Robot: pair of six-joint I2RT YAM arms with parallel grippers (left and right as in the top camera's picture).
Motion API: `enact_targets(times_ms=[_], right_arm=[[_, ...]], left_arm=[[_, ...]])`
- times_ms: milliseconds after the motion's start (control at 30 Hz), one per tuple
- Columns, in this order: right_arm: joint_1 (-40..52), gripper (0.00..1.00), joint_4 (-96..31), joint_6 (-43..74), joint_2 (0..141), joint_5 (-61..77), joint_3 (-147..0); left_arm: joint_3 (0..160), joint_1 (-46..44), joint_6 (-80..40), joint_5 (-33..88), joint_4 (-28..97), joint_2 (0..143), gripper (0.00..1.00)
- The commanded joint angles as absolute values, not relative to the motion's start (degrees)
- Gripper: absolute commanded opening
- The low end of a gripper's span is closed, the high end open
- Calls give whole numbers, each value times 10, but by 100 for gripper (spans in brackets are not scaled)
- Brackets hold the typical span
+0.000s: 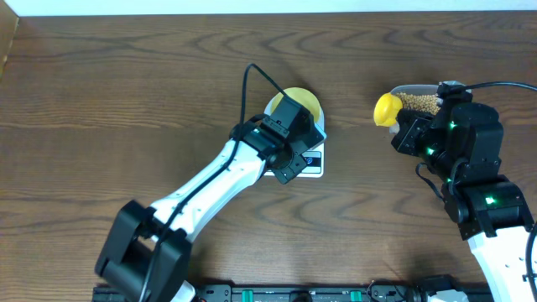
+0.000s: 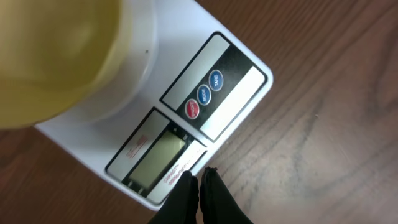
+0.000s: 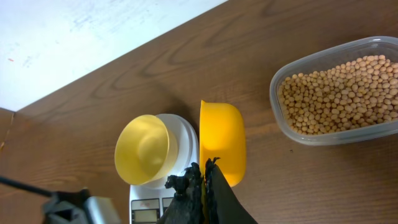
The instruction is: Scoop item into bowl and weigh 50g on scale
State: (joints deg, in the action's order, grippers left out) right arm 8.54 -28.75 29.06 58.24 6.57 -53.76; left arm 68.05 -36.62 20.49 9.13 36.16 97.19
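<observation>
Pale-yellow bowl (image 3: 144, 149) on scale (image 2: 233, 93) — right claw (image 3: 204, 167) grips scoop (image 3: 222, 140).

The left arm (image 1: 210, 180) is being stretched toward 1 o'clock, its gripper (image 2: 200, 177) being held with fingers together. The right gripper (image 3: 204, 171), reached toward 11 o'clock, is being clamped on a yellow scoop (image 3: 222, 140).

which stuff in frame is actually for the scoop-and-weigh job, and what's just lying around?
For the job: beans, clear tub holding them, yellow scoop, pale-yellow bowl, white scale under it.

Just there: wooden table, white surface past its far edge.
</observation>
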Motion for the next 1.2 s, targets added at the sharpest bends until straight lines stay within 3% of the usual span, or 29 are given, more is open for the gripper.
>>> enact_targets(times_ms=[0,1167], right_arm=[[83,1,-288,282,583,59,-551],[83,1,-292,282,585,59,-551]], left_arm=[[679,-369,214,99,356,1000,8],[679,-371,214,98,281,1072,8]])
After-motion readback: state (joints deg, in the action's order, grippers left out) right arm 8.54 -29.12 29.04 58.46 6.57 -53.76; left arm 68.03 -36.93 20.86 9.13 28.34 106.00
